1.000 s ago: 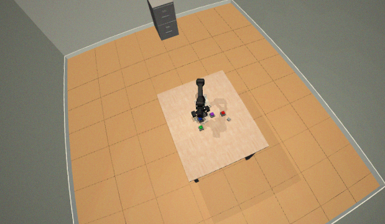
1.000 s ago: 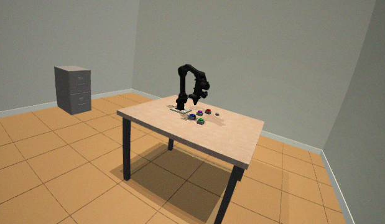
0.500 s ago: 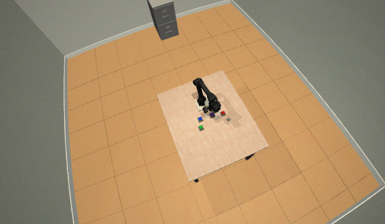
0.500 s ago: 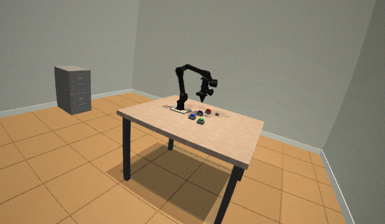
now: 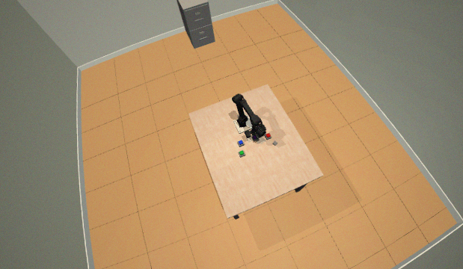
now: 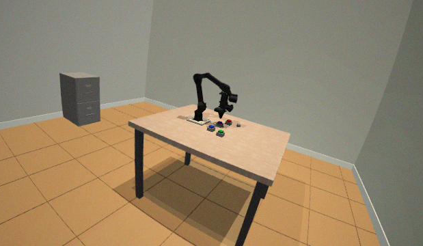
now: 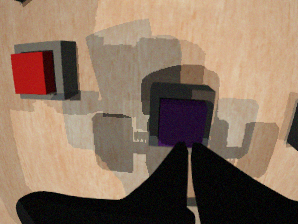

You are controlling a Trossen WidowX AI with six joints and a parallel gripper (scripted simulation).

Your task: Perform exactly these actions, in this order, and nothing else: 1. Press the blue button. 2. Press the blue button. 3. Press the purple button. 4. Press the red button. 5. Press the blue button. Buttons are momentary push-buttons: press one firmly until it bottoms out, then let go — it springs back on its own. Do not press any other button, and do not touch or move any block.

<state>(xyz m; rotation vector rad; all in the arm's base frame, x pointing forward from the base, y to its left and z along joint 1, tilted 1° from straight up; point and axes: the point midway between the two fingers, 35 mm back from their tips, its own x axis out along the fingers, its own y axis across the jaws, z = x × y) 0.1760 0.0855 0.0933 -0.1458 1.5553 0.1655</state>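
Poised over the purple button point(image 5: 255, 138) point(image 6: 219, 123) point(image 7: 182, 122) on the bench point(image 5: 231, 179) point(image 6: 197, 137) point(image 7: 250, 50), with jaws point(image 5: 255, 135) point(image 6: 221, 117) closed on nothing. Likely to catch the housing if lowered off-centre; likely to miss bottoming out through too shallow a push, or to scrape the red button point(image 5: 268, 136) point(image 6: 229, 121) point(image 7: 31, 73) by swinging across too low afterwards.
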